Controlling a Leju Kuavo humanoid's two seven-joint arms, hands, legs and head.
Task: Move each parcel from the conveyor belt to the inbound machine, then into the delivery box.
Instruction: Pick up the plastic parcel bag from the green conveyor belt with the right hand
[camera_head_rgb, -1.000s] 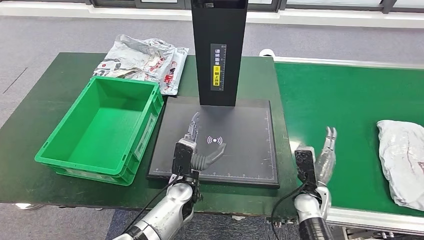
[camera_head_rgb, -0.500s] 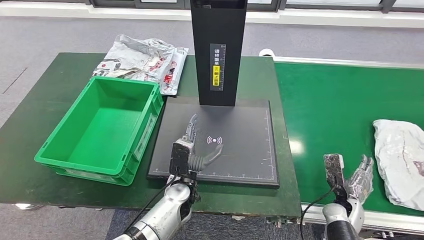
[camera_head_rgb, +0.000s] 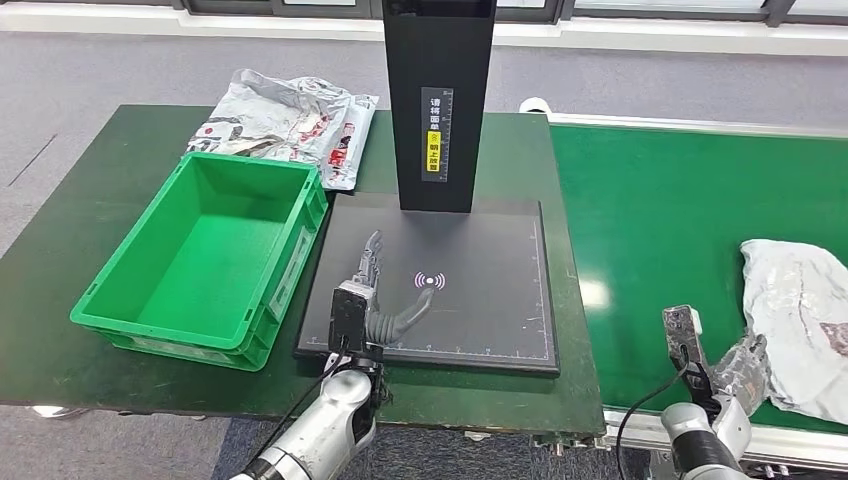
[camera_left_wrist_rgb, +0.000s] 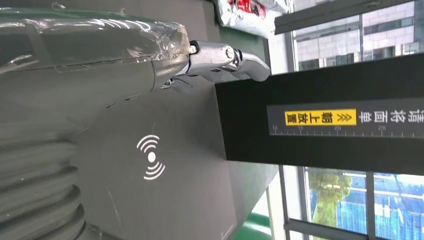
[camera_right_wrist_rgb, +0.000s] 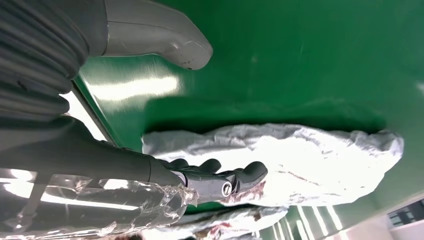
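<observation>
Right hand (camera_head_rgb: 742, 365) nearer parcel (camera_head_rgb: 800, 320), seemingly untouching.

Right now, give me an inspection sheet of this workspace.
Surface: green table beside a green conveyor belt.
Job's things: grey parcel on the belt; black scanner pad bare; green box empty.
Clutter: crumpled parcel bags behind the box.
Robot hands: left robot hand open over the scanner pad; right robot hand open beside the parcel, contact unclear.
Cables: black cables at both wrists.
Surroundings: grey floor; windows in the left wrist view.
</observation>
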